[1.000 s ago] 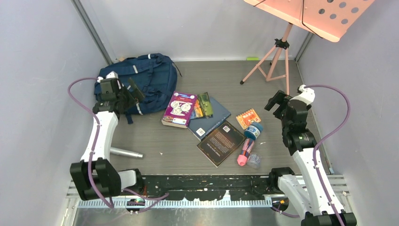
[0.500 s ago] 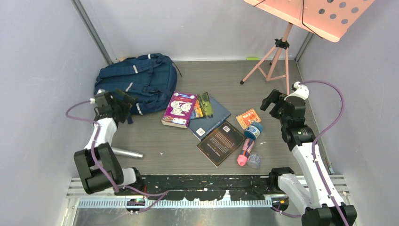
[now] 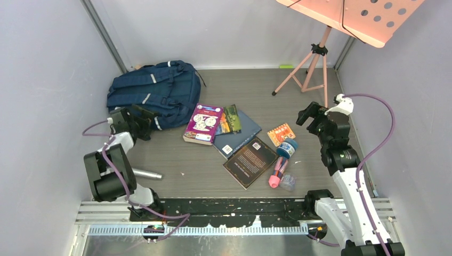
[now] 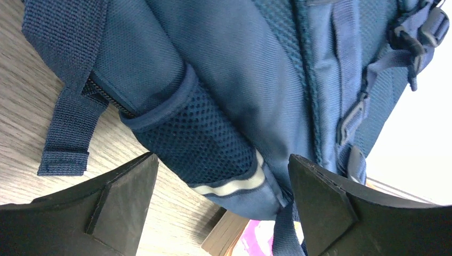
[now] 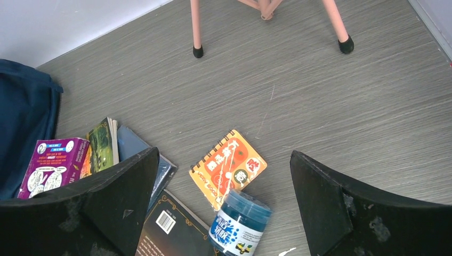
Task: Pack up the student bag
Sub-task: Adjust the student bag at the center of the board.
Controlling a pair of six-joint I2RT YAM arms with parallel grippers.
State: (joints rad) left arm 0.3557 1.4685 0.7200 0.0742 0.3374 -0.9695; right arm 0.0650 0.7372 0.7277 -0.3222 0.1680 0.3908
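The student bag (image 3: 160, 90), navy with pale stripes, lies flat at the back left. My left gripper (image 3: 145, 124) is low at its near edge, open. In the left wrist view the bag's mesh side pocket (image 4: 208, 144) and a loose strap (image 4: 69, 128) fill the frame, and the left gripper (image 4: 223, 160) has its jaws wide apart on either side of the pocket's corner without pinching it. My right gripper (image 3: 310, 115) hangs open above the table's right side. The right wrist view shows the right gripper (image 5: 224, 154) with nothing between its fingers.
A purple book (image 3: 203, 123), green booklet (image 3: 230, 118), blue book (image 3: 238, 137) and dark book (image 3: 250, 161) lie mid-table. Beside them are an orange spiral notebook (image 5: 229, 166), a blue jar (image 5: 240, 224) and a pink item (image 3: 275, 176). A pink music stand (image 3: 314, 64) stands back right. A metal cylinder (image 3: 143, 173) lies near left.
My left arm has drawn back and dropped, taking its gripper from over the bag down to the bag's near edge. The right gripper shifted only slightly.
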